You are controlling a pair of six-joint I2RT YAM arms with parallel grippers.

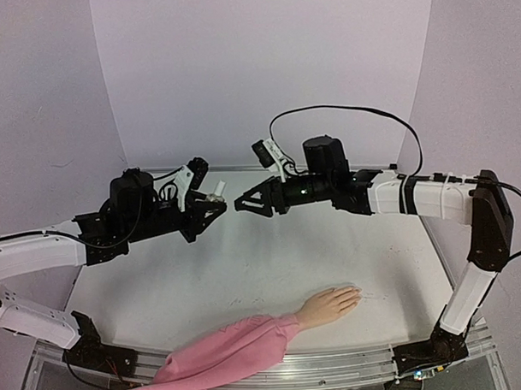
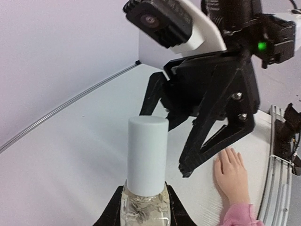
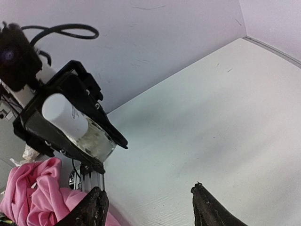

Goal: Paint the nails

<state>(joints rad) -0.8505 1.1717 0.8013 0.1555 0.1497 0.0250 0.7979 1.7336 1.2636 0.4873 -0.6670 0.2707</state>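
Hand: the mannequin hand (image 1: 329, 305) lies flat near the front edge of the table (image 1: 245, 255), palm down, fingers pointing right, pink sleeve (image 1: 223, 355) trailing off the edge; laid so the fingertips face up for painting
Nails: the nails (image 1: 356, 294) sit at the fingertips, too small to make out, no polish visible on them
Right gripper: the right gripper (image 1: 246, 203) hangs mid-air above the table with jaws apart and nothing between them, tips aimed at the bottle's cap, probably lined up to grasp it
Left gripper: the left gripper (image 1: 211, 205) is clamped on the glass body of the polish bottle (image 2: 146, 188), presenting the white cap (image 2: 147, 153) toward the other arm
Progress: cap on, painting not begun
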